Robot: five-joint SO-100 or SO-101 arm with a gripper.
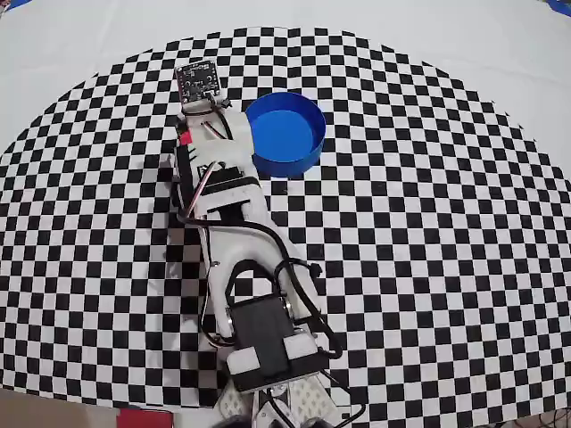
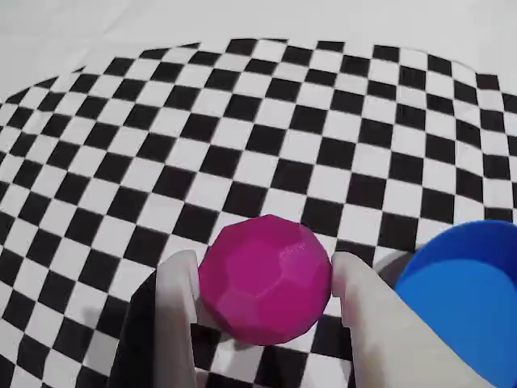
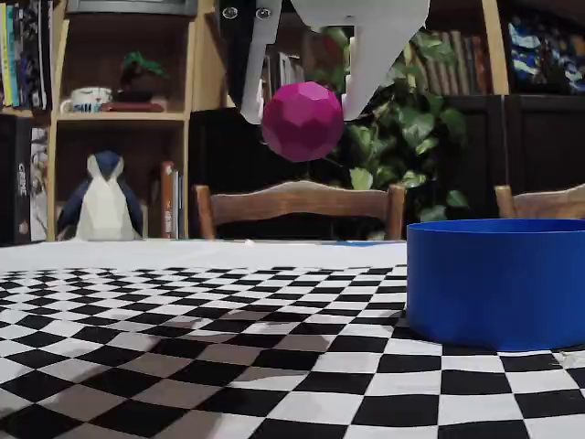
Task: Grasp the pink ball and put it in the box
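The pink ball (image 2: 265,279) is a faceted magenta sphere held between my gripper's (image 2: 264,267) two pale fingers, which are shut on its sides. In the fixed view the ball (image 3: 302,121) hangs well above the checkered cloth in the gripper (image 3: 302,114), up and to the left of the box (image 3: 498,279). The box is a round blue open-topped container. In the wrist view the box (image 2: 464,299) shows at the lower right, next to the right finger. From overhead the box (image 1: 284,134) lies just right of my wrist, and the ball is hidden from view.
A black-and-white checkered cloth (image 1: 428,223) covers the table. My arm (image 1: 241,232) runs from its base at the bottom edge of the overhead view up toward the box. Beyond the table the fixed view shows chairs (image 3: 297,201), shelves and a plant.
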